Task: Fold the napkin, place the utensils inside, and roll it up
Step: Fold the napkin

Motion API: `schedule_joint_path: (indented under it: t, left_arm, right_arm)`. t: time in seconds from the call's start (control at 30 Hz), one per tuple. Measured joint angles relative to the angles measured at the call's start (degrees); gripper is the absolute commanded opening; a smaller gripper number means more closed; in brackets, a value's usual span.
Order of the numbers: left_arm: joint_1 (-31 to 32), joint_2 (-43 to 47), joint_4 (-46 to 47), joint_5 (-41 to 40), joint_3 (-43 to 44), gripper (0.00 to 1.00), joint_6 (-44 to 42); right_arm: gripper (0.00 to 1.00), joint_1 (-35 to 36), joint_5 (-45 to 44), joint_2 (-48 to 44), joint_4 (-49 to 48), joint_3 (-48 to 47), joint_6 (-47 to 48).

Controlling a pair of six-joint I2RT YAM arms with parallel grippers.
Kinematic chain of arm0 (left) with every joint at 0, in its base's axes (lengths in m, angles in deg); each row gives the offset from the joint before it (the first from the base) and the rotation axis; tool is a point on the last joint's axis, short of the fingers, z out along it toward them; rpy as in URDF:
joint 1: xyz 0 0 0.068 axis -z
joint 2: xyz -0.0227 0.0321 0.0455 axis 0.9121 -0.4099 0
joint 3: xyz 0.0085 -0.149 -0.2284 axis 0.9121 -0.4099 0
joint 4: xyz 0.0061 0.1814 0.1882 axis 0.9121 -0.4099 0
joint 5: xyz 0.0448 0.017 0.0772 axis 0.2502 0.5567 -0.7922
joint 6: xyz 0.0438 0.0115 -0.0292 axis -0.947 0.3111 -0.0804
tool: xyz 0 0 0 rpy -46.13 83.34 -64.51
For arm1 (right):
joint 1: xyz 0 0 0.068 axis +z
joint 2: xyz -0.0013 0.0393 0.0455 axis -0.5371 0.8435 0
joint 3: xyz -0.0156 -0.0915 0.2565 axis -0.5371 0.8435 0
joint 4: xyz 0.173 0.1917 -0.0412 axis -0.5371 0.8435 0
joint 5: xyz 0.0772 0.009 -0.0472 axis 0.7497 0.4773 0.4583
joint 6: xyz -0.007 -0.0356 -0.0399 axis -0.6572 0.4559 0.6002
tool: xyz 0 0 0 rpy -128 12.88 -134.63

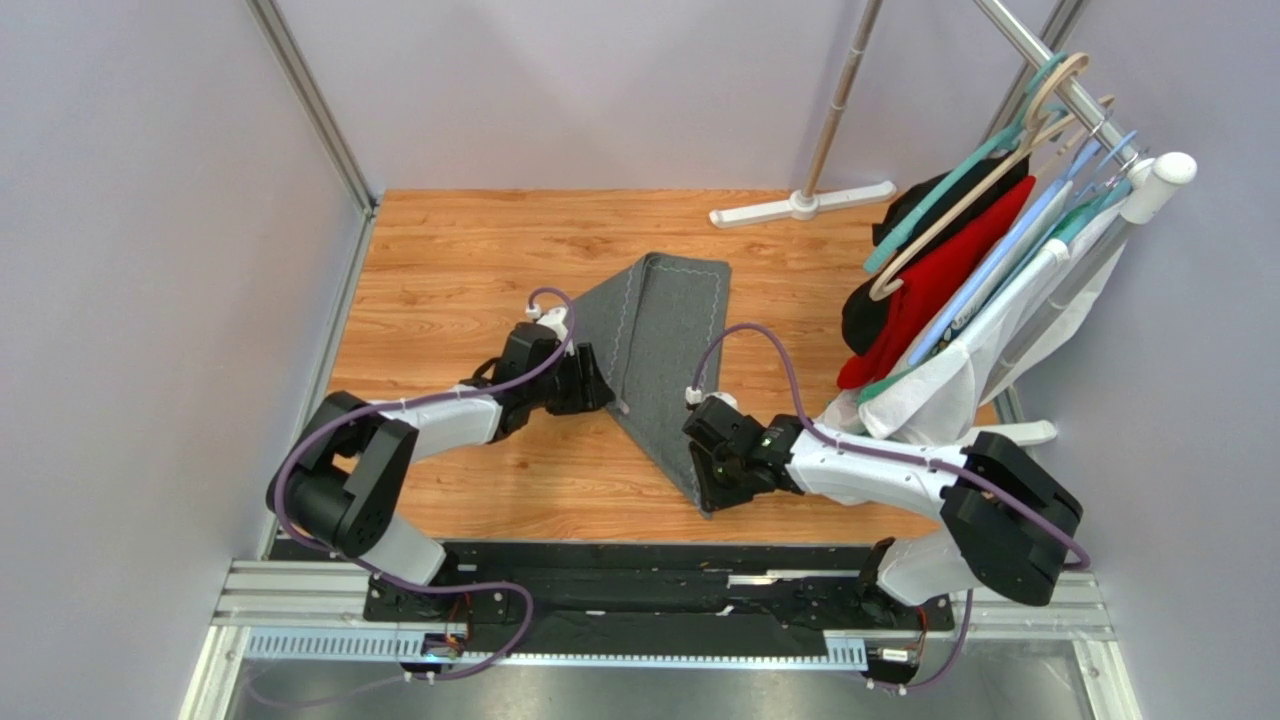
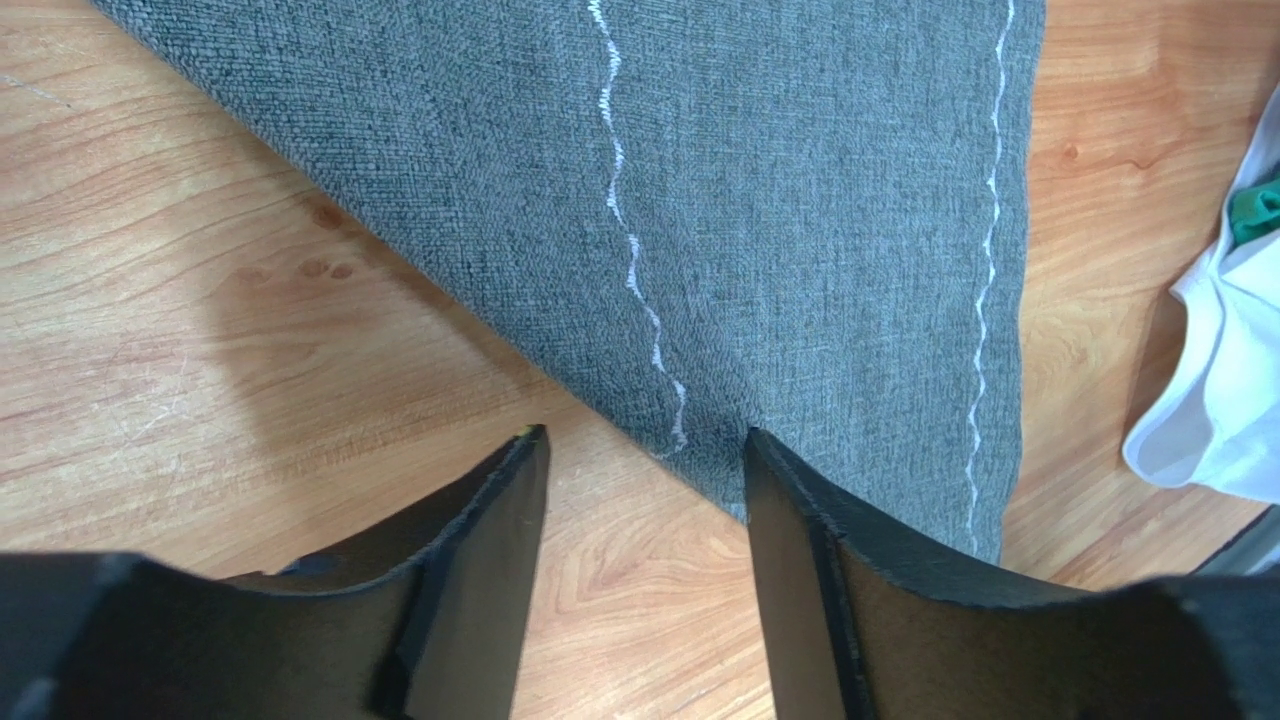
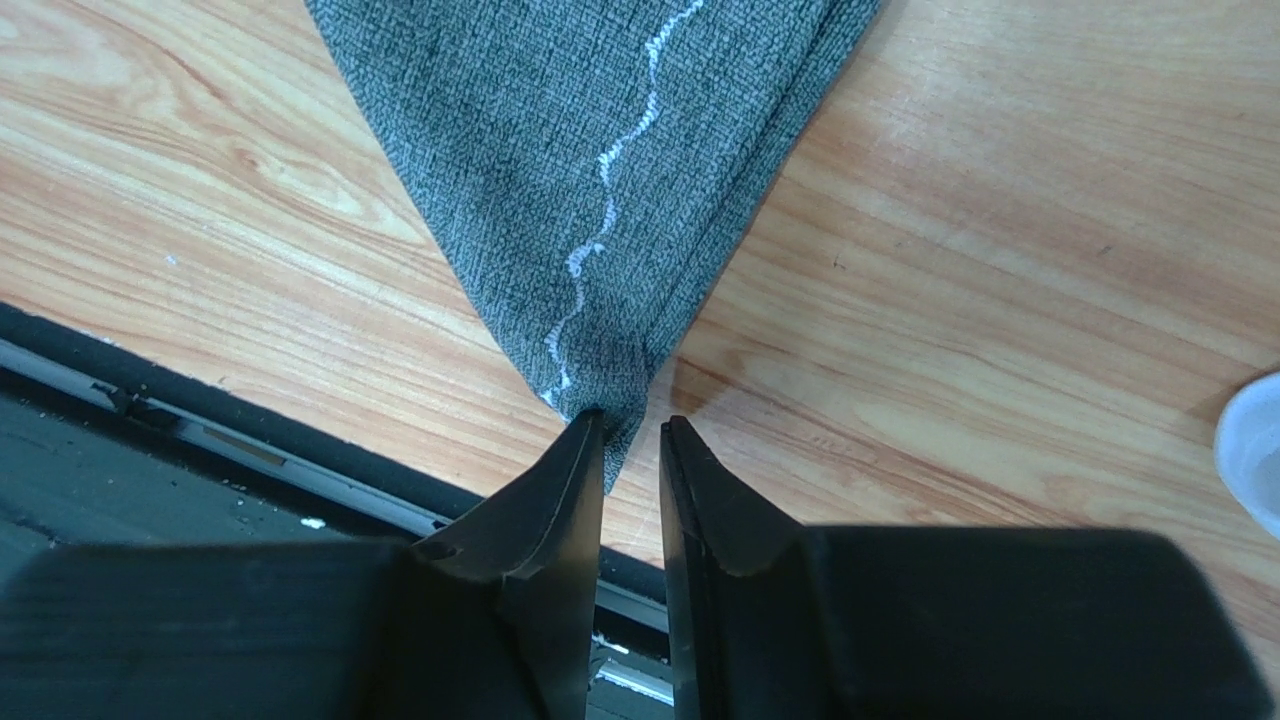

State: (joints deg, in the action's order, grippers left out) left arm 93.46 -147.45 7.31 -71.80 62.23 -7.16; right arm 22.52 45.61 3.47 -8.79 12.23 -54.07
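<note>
At the middle of the wooden table (image 1: 451, 255) lies the napkin (image 1: 661, 353), folded over into a long grey wedge. Its broad end points to 12 o'clock and its narrow corner to about 5 o'clock, close to the table's near edge. Pale stitching runs along its borders.

The left gripper (image 1: 601, 393) sits low at the napkin's 9 o'clock edge. In its wrist view the fingers stand well apart, with bare wood between them. The cloth's slanting edge crosses just beyond the tips, and the right-hand finger (image 2: 842, 555) reaches that edge; nothing is clamped.

The right gripper (image 3: 628, 428) is down at the narrow corner. Its fingers are drawn close, leaving only a thin slot, and the very tip of the corner enters that slot against the left-hand finger (image 3: 556, 495). Whether the cloth is truly pinched I cannot tell.

Toward 3 o'clock of the napkin, a red garment (image 1: 939, 285) and a white cloth (image 1: 939, 393) hang from a rack.
</note>
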Motion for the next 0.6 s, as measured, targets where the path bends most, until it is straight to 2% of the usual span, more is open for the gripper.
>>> schedule_joint_path:
  t: [0.13, 0.23, 0.43, 0.6]
  left_arm:
    - [0.00, 1.73, -0.96, 0.20, -0.07, 0.77, -1.07]
    - [0.00, 3.93, -2.36, 0.15, -0.04, 0.82, -2.19]
    - [0.00, 9.97, -6.32, -1.55, 0.09, 0.84, -3.80]
    - [0.00, 13.81, -8.94, -3.65, 0.09, 0.85, -4.42]
  right_arm:
    - [0.23, -0.02, 0.00, 1.66, -0.83, -0.13, -0.35]
    - [0.26, 0.00, 0.00, 2.10, -0.83, -0.37, -0.48]
    - [0.38, 0.92, -1.90, 0.39, 2.29, -2.45, -0.07]
    - [0.41, 5.77, -4.61, -2.23, 4.02, -6.40, 1.22]
